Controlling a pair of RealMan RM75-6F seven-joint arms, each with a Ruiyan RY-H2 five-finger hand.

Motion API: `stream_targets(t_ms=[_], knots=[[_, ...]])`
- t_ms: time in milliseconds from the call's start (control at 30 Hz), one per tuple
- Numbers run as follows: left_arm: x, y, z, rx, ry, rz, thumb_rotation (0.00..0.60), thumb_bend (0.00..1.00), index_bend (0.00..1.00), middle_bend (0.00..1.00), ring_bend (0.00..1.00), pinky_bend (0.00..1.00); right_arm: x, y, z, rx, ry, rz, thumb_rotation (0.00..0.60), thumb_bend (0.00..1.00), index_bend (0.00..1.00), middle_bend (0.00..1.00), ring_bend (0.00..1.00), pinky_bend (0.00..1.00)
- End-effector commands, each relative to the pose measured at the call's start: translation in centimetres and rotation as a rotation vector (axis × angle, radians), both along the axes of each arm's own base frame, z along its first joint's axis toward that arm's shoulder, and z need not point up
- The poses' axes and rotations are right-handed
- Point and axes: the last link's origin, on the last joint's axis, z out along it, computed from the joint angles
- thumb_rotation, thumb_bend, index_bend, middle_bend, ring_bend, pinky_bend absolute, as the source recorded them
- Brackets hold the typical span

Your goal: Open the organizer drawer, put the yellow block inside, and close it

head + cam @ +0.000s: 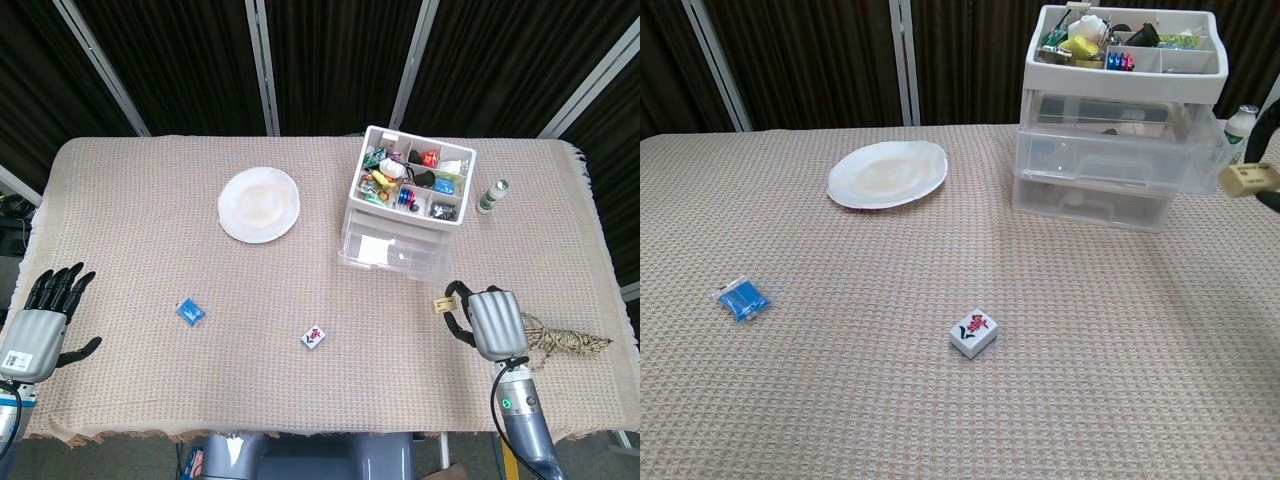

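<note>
Head view shows the right hand (pixel 492 322) pinching the yellow block (pixel 443 304) at its fingertips, lifted off the table. The organizer drawer (pixel 395 251) lies just ahead and to its left, its front facing the hand. The left hand (pixel 38 322), fingers spread and empty, rests far off.

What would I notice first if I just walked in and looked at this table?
Probably the clear plastic drawer organizer at the back right, its white top tray crammed with colourful little things. Next, the robot's grey right hand in front of it, holding a small pale yellow block up off the beige woven cloth. A round white plate sits to the organizer's left.
</note>
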Motion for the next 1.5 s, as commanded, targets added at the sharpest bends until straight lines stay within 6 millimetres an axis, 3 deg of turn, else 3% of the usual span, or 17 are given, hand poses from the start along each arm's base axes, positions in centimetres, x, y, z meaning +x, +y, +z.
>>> stream_targets(t_ms=[33,200,400,833,933,1167,1500], knots=[[0.0,0.0,0.0,0.002,0.000,-0.005,0.600,0.22,0.07,0.00,0.00,0.00,0.9,-0.6,0.9,-0.036,-0.031,0.019,0.600,0.29,0.61,0.90,0.90,0.65],[0.0,0.0,0.0,0.001,-0.001,-0.005,0.600,0.22,0.07,0.00,0.00,0.00,3.1,-2.2,1.5,-0.074,-0.046,0.055,0.600,0.29,0.61,0.90,0.90,0.65],[0.1,0.0,0.1,0.006,-0.008,-0.013,0.600,0.22,0.07,0.00,0.00,0.00,5.0,-4.5,0.6,-0.075,-0.022,0.038,0.600,0.29,0.61,0.90,0.90,0.65],[0.3,0.3,0.4,0.049,-0.068,-0.044,0.600,0.22,0.07,0.00,0.00,0.00,6.4,-8.6,-0.5,-0.131,0.028,-0.060,0.600,0.29,0.61,0.90,0.90,0.65],[0.2,0.3,0.4,0.047,-0.070,-0.042,0.600,0.22,0.07,0.00,0.00,0.00,6.5,-8.9,-0.5,-0.137,0.041,-0.068,0.600,0.28,0.56,0.90,0.90,0.65],[0.2,0.4,0.3,0.044,-0.068,-0.037,0.600,0.22,0.07,0.00,0.00,0.00,6.6,-9.0,-0.4,-0.134,0.042,-0.081,0.600,0.23,0.31,0.90,0.90,0.65],[0.2,0.3,0.3,0.043,-0.068,-0.034,0.600,0.22,0.07,0.00,0.00,0.00,6.4,-7.9,-0.7,-0.112,0.044,-0.058,0.600,0.21,0.27,0.87,0.87,0.65]])
